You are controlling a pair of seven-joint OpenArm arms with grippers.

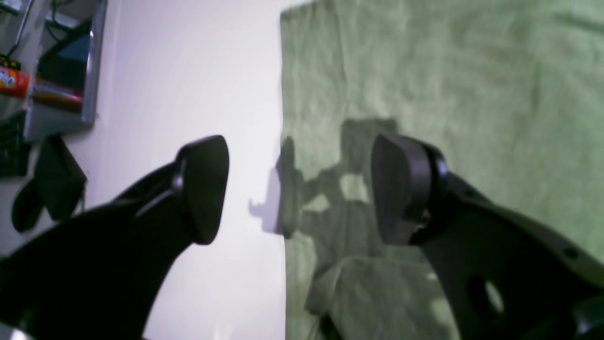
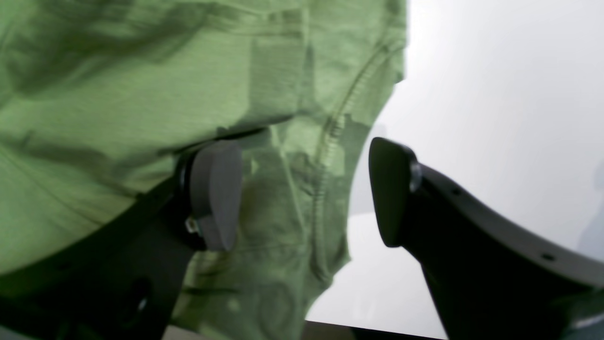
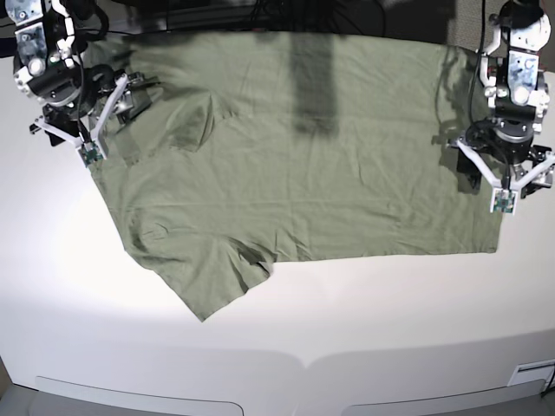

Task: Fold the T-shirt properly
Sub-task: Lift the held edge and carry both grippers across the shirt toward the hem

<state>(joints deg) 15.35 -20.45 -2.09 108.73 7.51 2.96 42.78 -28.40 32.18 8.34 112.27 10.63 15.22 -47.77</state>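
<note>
The sage-green T-shirt (image 3: 303,173) lies spread and wrinkled across the white table (image 3: 347,347), with one sleeve (image 3: 208,290) sticking out toward the front. My left gripper (image 3: 505,169) hovers open over the shirt's straight right edge. In the left wrist view the left gripper (image 1: 299,189) has one finger above bare table and the other above the T-shirt (image 1: 472,94). My right gripper (image 3: 87,121) stands open at the far left edge. In the right wrist view the right gripper (image 2: 304,189) straddles a seamed edge of the T-shirt (image 2: 94,94), nothing pinched.
A dark shadow band (image 3: 312,78) crosses the shirt's back part. Beyond the table in the left wrist view there is a metal-framed shelf (image 1: 92,71) with an orange-red item (image 1: 12,82) and dark clutter. The table's rounded front edge (image 3: 303,360) runs along the bottom.
</note>
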